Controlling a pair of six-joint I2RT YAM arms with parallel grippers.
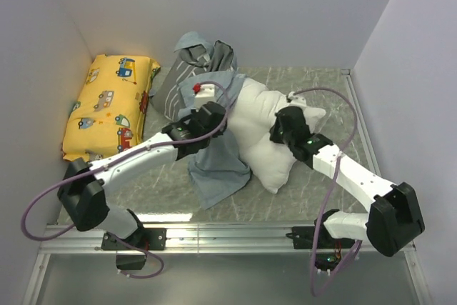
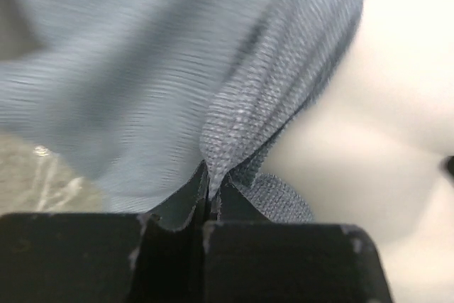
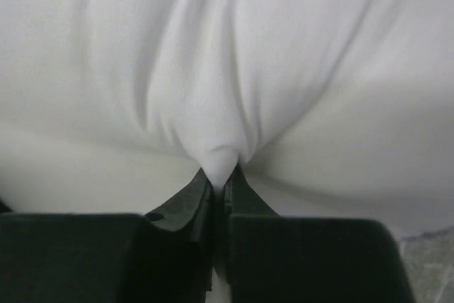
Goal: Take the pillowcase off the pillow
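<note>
The white pillow lies across the middle of the table, half out of the pillowcase. The case's striped dark-grey part bunches at the back, and its blue-grey inner side spreads forward. My left gripper sits at the pillow's left side. In the left wrist view this left gripper is shut on a pinched fold of the pillowcase, the pillow showing to the right. My right gripper is on the pillow's right part. In the right wrist view that right gripper is shut on a fold of the pillow.
A yellow cushion printed with cartoon vehicles lies at the far left against the wall. White walls enclose the table on the left, back and right. A metal rail runs along the near edge by the arm bases.
</note>
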